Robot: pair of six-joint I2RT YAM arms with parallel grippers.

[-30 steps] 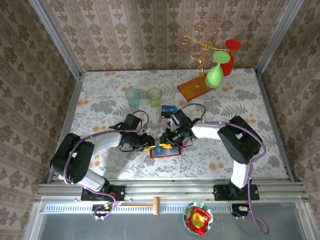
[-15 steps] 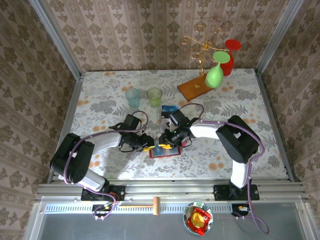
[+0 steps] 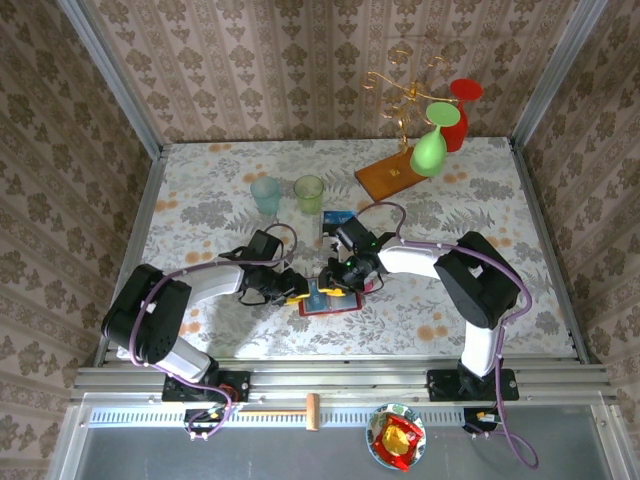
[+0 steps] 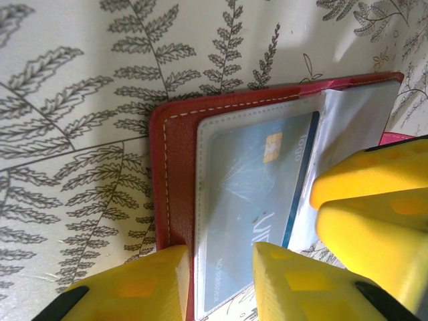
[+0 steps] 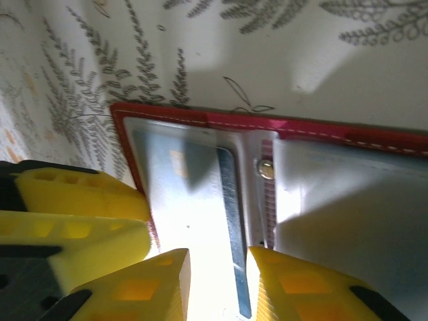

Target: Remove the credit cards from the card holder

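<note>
The red card holder (image 3: 330, 304) lies open on the flowered table between both arms. In the left wrist view a pale blue credit card (image 4: 261, 180) sits inside its clear sleeve. My left gripper (image 4: 221, 274) is narrowly open, one tip on the red cover edge (image 4: 175, 174) and the other on the sleeve. My right gripper (image 5: 217, 281) is also narrowly open, with its tips down over the same panel and the card's dark blue edge (image 5: 231, 221) between them. In the top view the left gripper (image 3: 303, 294) and the right gripper (image 3: 332, 288) meet over the holder. Another blue-faced card (image 3: 338, 221) lies loose on the table behind.
A light blue cup (image 3: 266, 193) and a green cup (image 3: 309, 191) stand behind the holder. At the back right is a wooden base (image 3: 388, 178) with a gold wire rack, a green glass (image 3: 430, 148) and a red glass (image 3: 460, 112).
The right wrist has shifted slightly left and back over the holder. The left arm and the holder stay put.
</note>
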